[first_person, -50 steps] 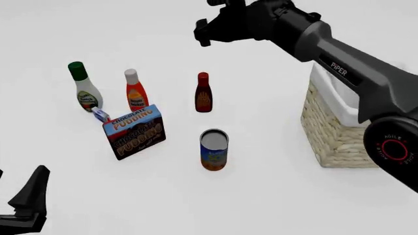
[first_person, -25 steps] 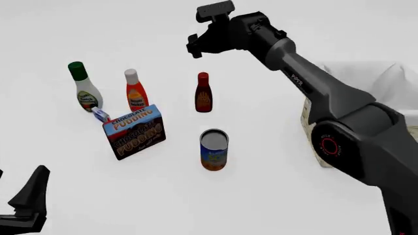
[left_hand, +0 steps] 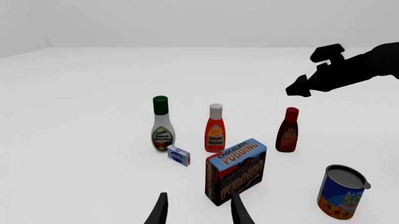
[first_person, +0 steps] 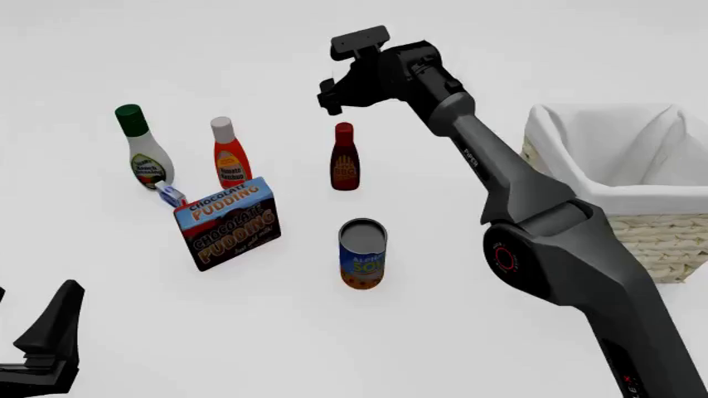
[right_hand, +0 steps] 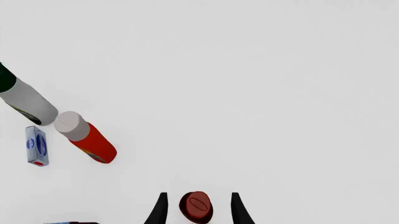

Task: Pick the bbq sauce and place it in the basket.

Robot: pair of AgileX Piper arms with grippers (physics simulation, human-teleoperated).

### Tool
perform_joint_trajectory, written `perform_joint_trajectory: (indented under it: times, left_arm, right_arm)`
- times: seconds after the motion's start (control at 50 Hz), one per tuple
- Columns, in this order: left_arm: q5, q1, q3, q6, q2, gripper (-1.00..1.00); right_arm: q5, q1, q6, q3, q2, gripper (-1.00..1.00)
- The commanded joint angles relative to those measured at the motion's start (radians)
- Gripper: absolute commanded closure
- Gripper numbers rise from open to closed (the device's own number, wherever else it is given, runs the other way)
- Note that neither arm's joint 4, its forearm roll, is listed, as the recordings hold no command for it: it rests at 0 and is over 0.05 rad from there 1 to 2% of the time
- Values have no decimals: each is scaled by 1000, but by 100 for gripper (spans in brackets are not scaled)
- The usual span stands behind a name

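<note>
Front view: over the last second the right arm swings inward from the right side, clearing the large woven straw basket with white cloth lining [first_person: 619, 178], and the right gripper [first_person: 330, 93] now hangs above and just beyond the small dark reddish-brown bbq sauce bottle with a red cap [first_person: 344, 157]. In my judgement this is the approach to the pick, with the descent not yet made. The bottle stands upright, well apart from the basket, to its left. The left gripper [first_person: 45, 344] sits low, far on the near side of the bottle.

Left wrist view: the left gripper's fingers [left_hand: 160, 212] are spread with nothing between them; the bottle [left_hand: 288, 130] stands far ahead.

Right wrist view: the spread fingers [right_hand: 158, 211] flank the red cap [right_hand: 196, 206] without touching it.
</note>
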Motion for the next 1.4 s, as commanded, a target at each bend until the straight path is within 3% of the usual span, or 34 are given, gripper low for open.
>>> perform_joint_trajectory:
  times: [0.02, 0.08, 0.62, 1.4]
  left_arm:
    - [0, 0, 0, 0, 0, -100]
    - [0, 0, 0, 0, 0, -100]
    - [0, 0, 0, 0, 0, -100]
    - [0, 0, 0, 0, 0, -100]
  right_arm:
    - [-81, 1, -2, 163, -58, -100]
    - [-117, 1, 1, 232, -89, -100]
    - [-145, 0, 11, 269, -63, -100]
    - [41, -2, 12, -131, 191, -100]
